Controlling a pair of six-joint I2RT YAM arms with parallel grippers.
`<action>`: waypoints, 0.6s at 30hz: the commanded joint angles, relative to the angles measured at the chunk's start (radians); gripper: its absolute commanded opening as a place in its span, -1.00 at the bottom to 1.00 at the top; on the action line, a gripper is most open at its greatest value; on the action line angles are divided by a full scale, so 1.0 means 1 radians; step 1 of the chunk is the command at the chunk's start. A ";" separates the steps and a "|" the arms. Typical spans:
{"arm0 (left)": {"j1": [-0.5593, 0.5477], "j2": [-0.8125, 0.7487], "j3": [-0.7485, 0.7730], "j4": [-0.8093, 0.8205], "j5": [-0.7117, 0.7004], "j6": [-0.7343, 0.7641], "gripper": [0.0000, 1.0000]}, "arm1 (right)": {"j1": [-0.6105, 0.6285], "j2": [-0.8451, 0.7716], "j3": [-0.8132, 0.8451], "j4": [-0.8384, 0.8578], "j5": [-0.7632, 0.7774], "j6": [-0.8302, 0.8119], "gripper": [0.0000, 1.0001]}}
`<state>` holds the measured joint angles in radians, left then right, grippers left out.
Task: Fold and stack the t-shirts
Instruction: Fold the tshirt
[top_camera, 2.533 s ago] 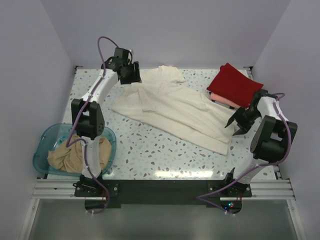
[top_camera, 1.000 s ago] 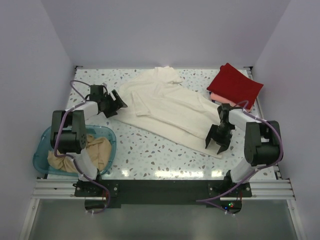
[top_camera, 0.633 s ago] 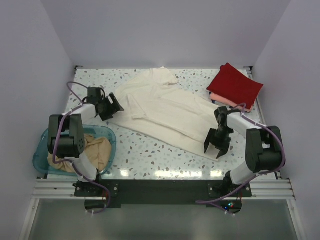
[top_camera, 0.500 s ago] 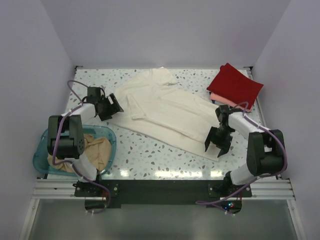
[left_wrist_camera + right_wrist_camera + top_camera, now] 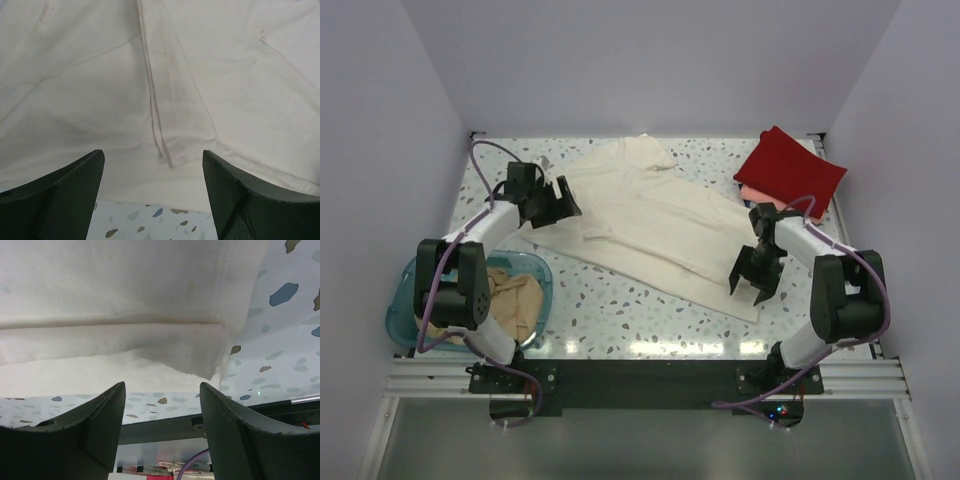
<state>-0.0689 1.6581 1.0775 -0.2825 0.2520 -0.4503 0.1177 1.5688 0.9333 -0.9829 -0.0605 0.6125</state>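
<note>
My left pincer [image 5: 558,201] hangs spread wide and holds nothing, over the left sleeve of the cream-white shirt [image 5: 650,220], which lies flat across the tabletop [image 5: 620,310]. My right pincer [image 5: 751,286] is also spread, above the shirt's near hem corner. At the far right the red shirt [image 5: 790,170] sits on the salmon pink shirt [image 5: 752,192]. The blue tub [image 5: 404,290] holds the tan-beige shirt [image 5: 515,300]. In the earliest frame the left pincer was at the shirt's far shoulder and the right was beside that stack.
</note>
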 commanded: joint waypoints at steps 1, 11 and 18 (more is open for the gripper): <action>-0.011 -0.034 0.009 -0.012 0.013 0.018 0.68 | 0.002 0.007 0.039 0.030 0.010 0.018 0.28; -0.022 -0.035 -0.016 -0.012 0.013 0.012 0.68 | 0.002 0.059 0.045 0.079 0.097 0.033 0.22; -0.022 -0.043 -0.057 0.002 0.015 0.002 0.68 | -0.001 0.062 0.120 0.082 0.179 0.061 0.17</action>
<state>-0.0864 1.6581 1.0348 -0.3042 0.2581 -0.4519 0.1177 1.6352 0.9863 -0.9203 0.0532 0.6422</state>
